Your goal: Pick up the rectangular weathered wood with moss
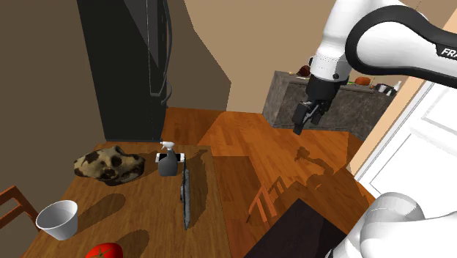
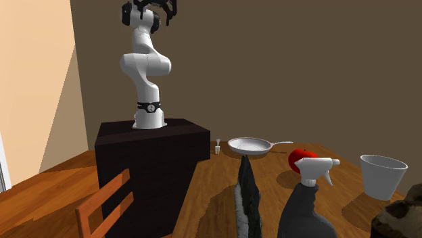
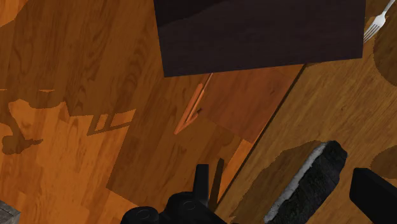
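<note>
The weathered wood [image 1: 186,196] is a thin dark slab with pale grey and greenish patches, standing on its long edge near the wooden table's [image 1: 146,212] side edge. It rises in the foreground of the second exterior view as the wood [image 2: 247,197]. My black gripper [image 1: 300,126] hangs high above the floor, well off the table toward the shoulder view's right, and it is open with nothing in it. In the wrist view the wood [image 3: 312,188] lies far below, seen between the spread fingers [image 3: 202,181] of the gripper [image 3: 280,183]. The gripper [image 2: 154,8] sits at the top of the second exterior view.
On the table are a mottled rock-like lump [image 1: 110,166], a dark spray bottle [image 1: 168,160], a white cup [image 1: 58,218], a red fruit [image 1: 104,251], a pan [image 2: 250,144] and a fork [image 2: 218,145]. A wooden chair [image 2: 108,206] stands between table and stand [image 2: 152,162].
</note>
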Robot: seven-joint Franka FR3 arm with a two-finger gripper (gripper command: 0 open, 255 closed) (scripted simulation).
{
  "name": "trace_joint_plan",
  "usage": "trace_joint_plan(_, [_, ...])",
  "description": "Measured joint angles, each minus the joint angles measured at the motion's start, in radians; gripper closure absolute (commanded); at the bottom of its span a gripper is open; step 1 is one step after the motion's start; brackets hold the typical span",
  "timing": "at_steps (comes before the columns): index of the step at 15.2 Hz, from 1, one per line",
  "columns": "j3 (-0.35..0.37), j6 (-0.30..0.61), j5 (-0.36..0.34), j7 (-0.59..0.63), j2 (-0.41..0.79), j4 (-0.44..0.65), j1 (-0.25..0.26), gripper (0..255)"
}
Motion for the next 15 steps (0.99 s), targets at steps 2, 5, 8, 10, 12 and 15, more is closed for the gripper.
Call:
trace_joint_plan(2, [0.006,0.013,0.004,0.01,0.009,-0.005,0.0,0])
trace_joint_plan(5, [0.036,0.081,0.026,0.065,0.051,-0.04,0.0,0])
trace_joint_plan(8, [0.065,0.165,0.043,0.121,0.111,-0.07,-0.003,0])
trace_joint_plan(10, [0.087,0.218,0.053,0.161,0.167,-0.073,-0.005,0])
trace_joint_plan(12, [0.109,0.276,0.061,0.202,0.224,-0.078,-0.008,0])
trace_joint_plan(15, [0.139,0.371,0.067,0.261,0.308,-0.096,-0.012,0])
